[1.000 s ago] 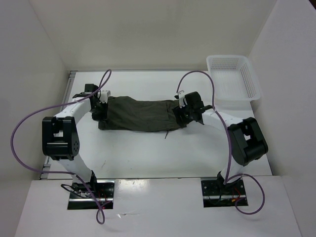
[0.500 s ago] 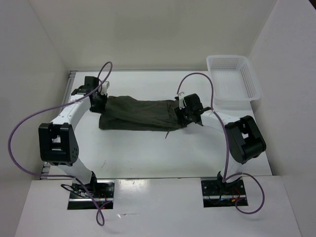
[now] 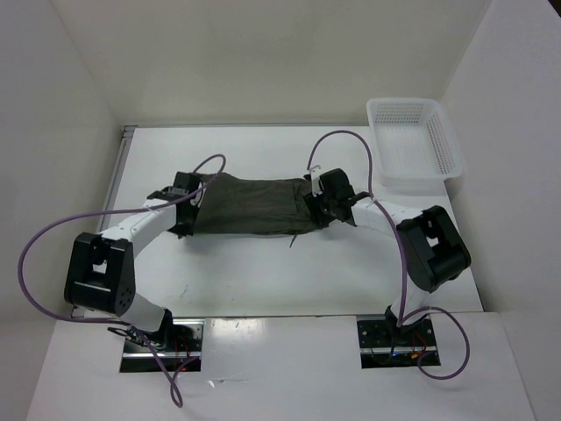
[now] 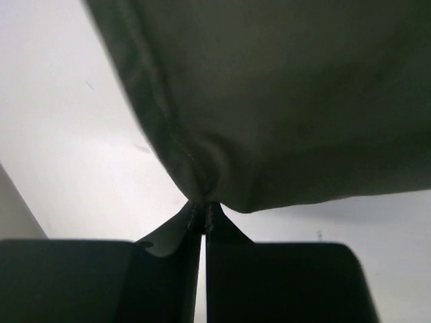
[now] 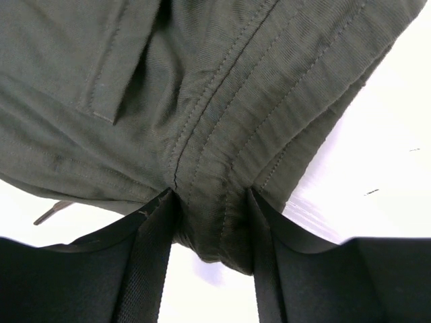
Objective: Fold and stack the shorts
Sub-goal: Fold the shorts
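The dark olive-green shorts [image 3: 250,204] are stretched across the middle of the white table between my two grippers. My left gripper [image 3: 186,210] is shut on the shorts' left end; in the left wrist view its jaws pinch a thin edge of the cloth [image 4: 256,101] at their tips [image 4: 204,219]. My right gripper [image 3: 317,207] is shut on the shorts' right end; in the right wrist view a thick stitched bunch of cloth [image 5: 222,121] sits between its fingers [image 5: 212,208]. A dark drawstring [image 3: 296,237] hangs below the shorts' near edge.
A white plastic mesh basket [image 3: 443,149] stands at the back right corner of the table. White walls close in the left, back and right sides. Purple cables arc over both arms.
The left gripper has swung toward the near side and to the right with its end of the shorts, so the cloth is now shorter and bunched. The right gripper has shifted slightly left and nearer.
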Action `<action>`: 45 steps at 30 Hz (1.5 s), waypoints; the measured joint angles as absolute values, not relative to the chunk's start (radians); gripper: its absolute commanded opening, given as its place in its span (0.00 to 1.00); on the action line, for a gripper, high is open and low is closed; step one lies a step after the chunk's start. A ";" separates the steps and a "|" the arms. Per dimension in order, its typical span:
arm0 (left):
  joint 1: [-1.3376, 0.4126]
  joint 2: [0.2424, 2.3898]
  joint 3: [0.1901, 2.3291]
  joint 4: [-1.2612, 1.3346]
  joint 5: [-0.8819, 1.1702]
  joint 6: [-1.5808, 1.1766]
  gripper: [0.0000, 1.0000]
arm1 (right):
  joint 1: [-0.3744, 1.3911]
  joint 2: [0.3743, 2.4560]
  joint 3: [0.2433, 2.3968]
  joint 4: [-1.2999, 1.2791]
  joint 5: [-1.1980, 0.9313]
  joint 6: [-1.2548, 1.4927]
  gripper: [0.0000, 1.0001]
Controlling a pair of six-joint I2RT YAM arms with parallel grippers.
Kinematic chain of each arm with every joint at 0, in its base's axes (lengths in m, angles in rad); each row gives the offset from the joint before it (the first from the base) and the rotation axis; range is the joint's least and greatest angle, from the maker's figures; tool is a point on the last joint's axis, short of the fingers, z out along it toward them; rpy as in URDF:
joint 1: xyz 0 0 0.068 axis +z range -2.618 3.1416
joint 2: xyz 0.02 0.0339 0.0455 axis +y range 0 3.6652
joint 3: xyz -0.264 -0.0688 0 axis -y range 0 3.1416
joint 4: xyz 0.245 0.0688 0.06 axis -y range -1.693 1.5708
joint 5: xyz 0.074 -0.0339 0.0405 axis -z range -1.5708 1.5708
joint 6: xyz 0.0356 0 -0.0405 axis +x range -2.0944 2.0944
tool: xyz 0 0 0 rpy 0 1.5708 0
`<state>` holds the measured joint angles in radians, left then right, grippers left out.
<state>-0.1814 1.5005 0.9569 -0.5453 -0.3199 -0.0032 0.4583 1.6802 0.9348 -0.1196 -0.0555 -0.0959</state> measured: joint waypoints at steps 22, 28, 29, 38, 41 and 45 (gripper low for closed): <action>0.123 1.602 1.391 -0.728 0.073 -0.003 0.74 | 0.368 1.724 1.306 -0.224 -0.286 -0.034 0.76; 0.185 1.848 1.517 -0.715 0.125 -0.004 0.74 | 0.340 1.837 1.343 -0.212 -0.253 0.053 0.76; 0.184 1.897 1.530 -0.718 0.126 -0.004 0.74 | 0.340 1.861 1.344 -0.211 -0.243 0.062 0.76; 0.171 2.138 1.670 -0.708 0.141 -0.004 0.74 | 0.337 2.007 1.402 -0.211 -0.168 0.103 0.76; 0.171 2.138 1.710 -0.691 0.160 -0.004 0.73 | 0.337 2.008 1.417 -0.204 -0.160 0.114 0.76; 0.171 2.138 1.724 -0.660 0.178 -0.005 0.62 | 0.337 2.008 1.421 -0.200 -0.151 0.115 0.76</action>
<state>0.1711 2.1384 1.7245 -0.6598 0.1780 -0.0048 0.3374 2.0075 1.4208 -0.1997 -0.1513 0.1146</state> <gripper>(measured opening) 0.679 0.754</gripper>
